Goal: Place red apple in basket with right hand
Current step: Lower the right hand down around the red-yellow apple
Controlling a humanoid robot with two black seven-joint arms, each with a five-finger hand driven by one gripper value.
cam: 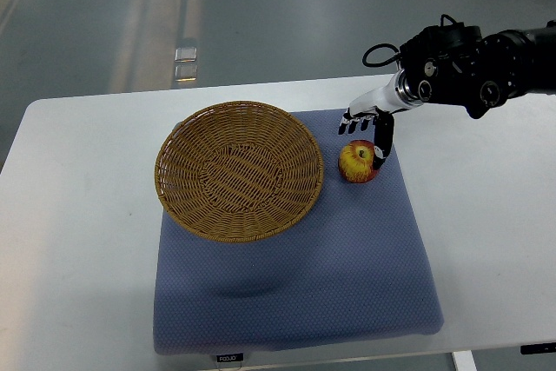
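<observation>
A red and yellow apple (357,162) lies on the blue mat (347,275), just right of the woven basket (174,171). My right hand (367,135) reaches in from the right edge and hovers at the apple's far side. Its fingers (354,127) are spread out above the apple's back edge, and the dark thumb (382,147) hangs down against the apple's right side. The hand is open and the apple rests on the mat. The basket holds nothing. My left arm does not show.
The mat lies on a white table (78,241) whose front edge runs along the bottom of the picture. The black right forearm (478,62) with its cables stretches above the table's back right part. Grey floor lies beyond the table.
</observation>
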